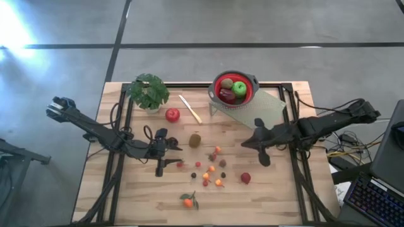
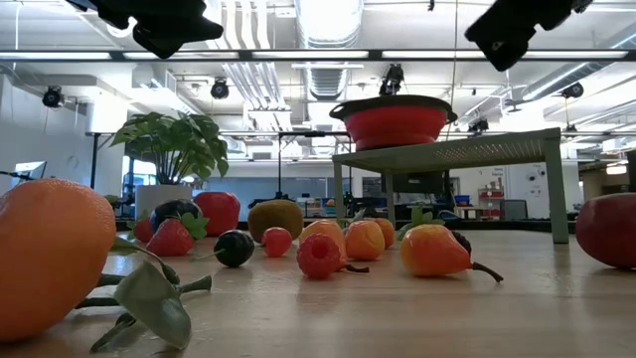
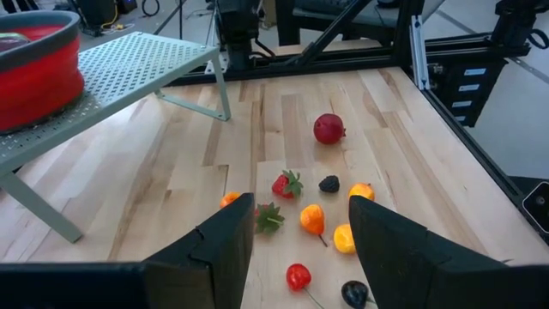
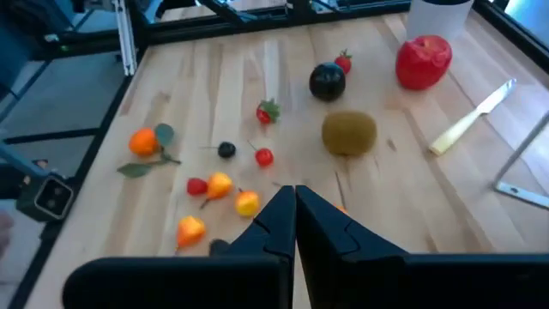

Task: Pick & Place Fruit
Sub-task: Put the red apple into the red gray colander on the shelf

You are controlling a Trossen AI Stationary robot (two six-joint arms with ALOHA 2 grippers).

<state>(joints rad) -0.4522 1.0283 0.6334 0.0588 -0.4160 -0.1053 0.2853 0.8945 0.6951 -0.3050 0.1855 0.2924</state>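
- Left tool (image 1: 161, 159) over the table (image 1: 126, 195) at about 9 o'clock of the berry scatter, fingers (image 3: 225, 245) spread with nothing between them.
- Still loose at the far left of the spread: red apple (image 1: 172, 115) by the potted plant (image 1: 149, 92), at about 11 o'clock of the table's middle.
- Pale knife (image 1: 190, 109) just right of that apple; no part of the job.
- Tangerine (image 1: 188, 202) with its leaf alone at 6 o'clock, near the front edge.
- Kiwi (image 1: 195, 140) near centre, not yet moved.
- Small berries (image 1: 211, 173) and strawberries scattered around 5 o'clock of the kiwi, all still on the wood.
- Red bowl (image 1: 235, 89) on the mesh stand at 12 o'clock already holding a green apple (image 1: 239, 88) plus darker and red pieces; so a few placed, most left.
- Another red fruit (image 1: 245, 178) at 4 o'clock, still out.
- Right tool (image 1: 262, 153) at 3 o'clock of the scatter, fingers (image 4: 279, 225) pressed together and empty.
- Judged well short of halfway.
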